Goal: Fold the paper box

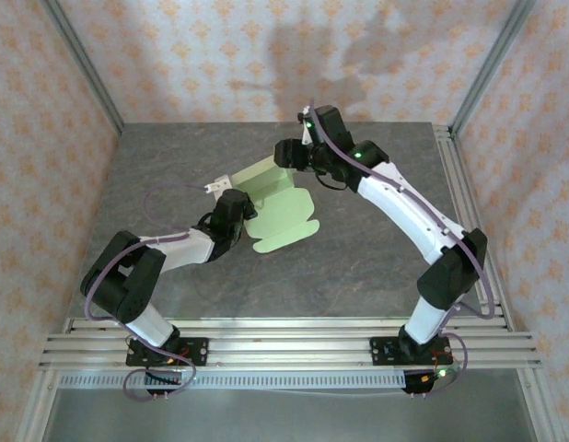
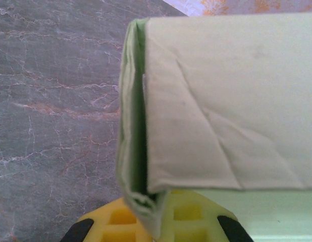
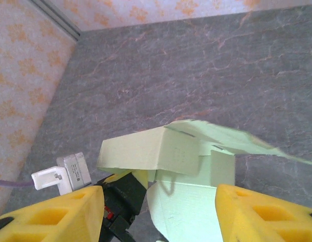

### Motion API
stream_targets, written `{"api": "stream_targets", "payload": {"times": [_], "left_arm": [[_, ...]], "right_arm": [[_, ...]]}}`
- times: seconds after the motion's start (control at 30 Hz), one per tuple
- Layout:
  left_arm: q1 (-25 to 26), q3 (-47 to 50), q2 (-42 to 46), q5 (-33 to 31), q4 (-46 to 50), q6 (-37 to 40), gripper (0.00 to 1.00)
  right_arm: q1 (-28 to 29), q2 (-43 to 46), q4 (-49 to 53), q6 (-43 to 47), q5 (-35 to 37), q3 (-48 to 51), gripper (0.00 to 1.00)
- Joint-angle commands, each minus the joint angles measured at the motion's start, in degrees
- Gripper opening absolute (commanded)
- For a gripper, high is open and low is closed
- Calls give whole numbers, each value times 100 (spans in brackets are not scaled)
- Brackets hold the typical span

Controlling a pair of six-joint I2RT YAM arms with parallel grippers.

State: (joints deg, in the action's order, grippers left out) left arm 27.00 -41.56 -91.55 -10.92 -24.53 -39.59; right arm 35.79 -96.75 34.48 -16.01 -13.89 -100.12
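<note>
The left hand (image 2: 156,222) is pinched together on the paper box (image 2: 221,101): in the left wrist view a doubled edge of pale green card drops straight down between its yellow fingers (image 2: 189,219). A creased panel stands up directly ahead of those fingers and spreads off to their right. To their left lies bare grey table (image 2: 45,101).

The right hand (image 3: 156,217) has its fingers (image 3: 50,217) spread wide, with nothing gripped. The paper box (image 3: 161,151) lies just ahead of and between them, one flap lifted and slanting off to the right above the table (image 3: 196,60).

From above, the paper box (image 1: 283,216) sits between the two hands. The left hand (image 1: 234,214) is on its left edge. The right hand (image 1: 298,155) is at its far end, over the raised flap. The sheet's length seems to run from the right hand back towards the arm bases, ending in rounded tabs flat on the table (image 1: 358,267).

With the left hand anchoring the sheet, the free right hand looks better placed to work the raised flap next. No brand, label or writing is legible on the card.
</note>
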Motion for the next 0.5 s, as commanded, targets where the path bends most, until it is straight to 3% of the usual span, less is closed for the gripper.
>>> {"api": "stream_targets", "payload": {"times": [0.0, 0.17, 0.3, 0.47], "left_arm": [[7, -216, 130, 27, 168, -136, 0], [-119, -128, 59, 515, -142, -245, 0], [-268, -11, 8, 1244, -670, -187, 0], [-381, -291, -53, 2232, -600, 179, 0]], "right_arm": [[-215, 421, -276, 259, 252, 320, 60], [-943, 845, -334, 535, -63, 686, 60], [-1847, 581, 13, 571, -1306, 535, 57], [-2305, 289, 33, 1452, -2433, 419, 56]]}}
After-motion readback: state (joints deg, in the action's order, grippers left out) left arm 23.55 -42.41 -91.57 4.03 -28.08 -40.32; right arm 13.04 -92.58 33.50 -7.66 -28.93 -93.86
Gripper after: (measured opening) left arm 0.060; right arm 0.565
